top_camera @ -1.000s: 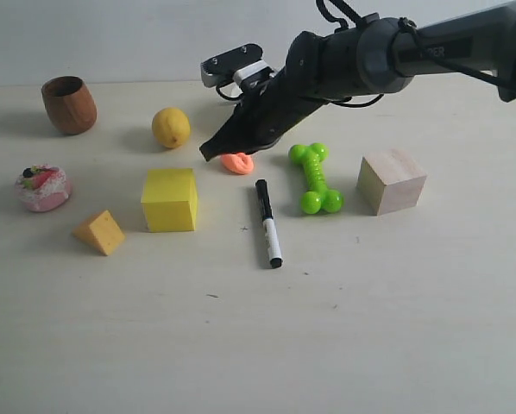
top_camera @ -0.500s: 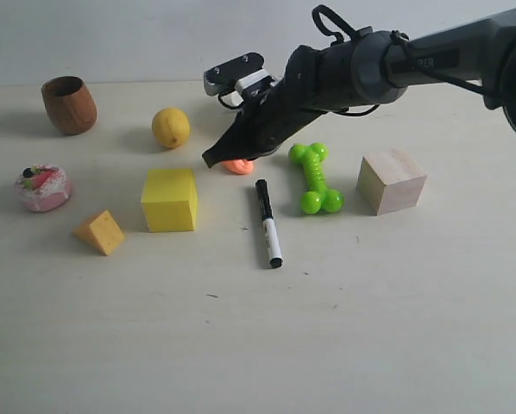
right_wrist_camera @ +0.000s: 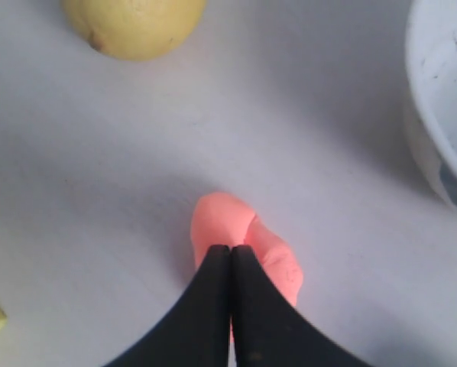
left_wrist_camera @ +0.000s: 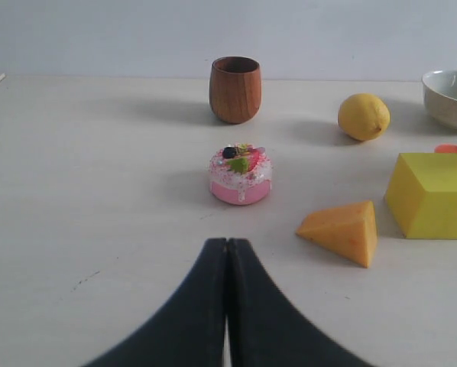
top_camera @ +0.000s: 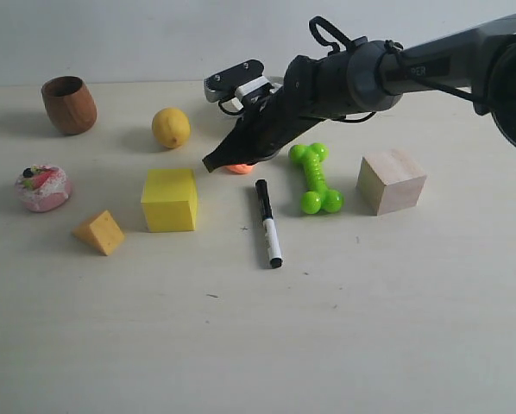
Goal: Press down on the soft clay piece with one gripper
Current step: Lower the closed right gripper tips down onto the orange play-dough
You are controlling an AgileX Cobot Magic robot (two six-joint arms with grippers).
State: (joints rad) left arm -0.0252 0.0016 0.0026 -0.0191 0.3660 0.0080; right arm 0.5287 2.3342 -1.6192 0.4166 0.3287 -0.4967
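The soft clay piece is a small salmon-orange folded lump lying between the lemon and the green bone toy; the black arm tip covers most of it. In the right wrist view the clay sits right under my right gripper, whose jaws are shut together with nothing between them. In the exterior view the right gripper points down-left over the clay. My left gripper is shut and empty, hovering over bare table near the pink cake toy; only the wrist view shows it.
On the table stand a lemon, a yellow cube, a tan-orange wedge, a wooden cup, a black marker, a green bone toy and a wooden cube. A white bowl lies behind the clay.
The right arm has lowered and shifted slightly, so its shut tip now covers more of the clay. Nothing else on the table has moved.
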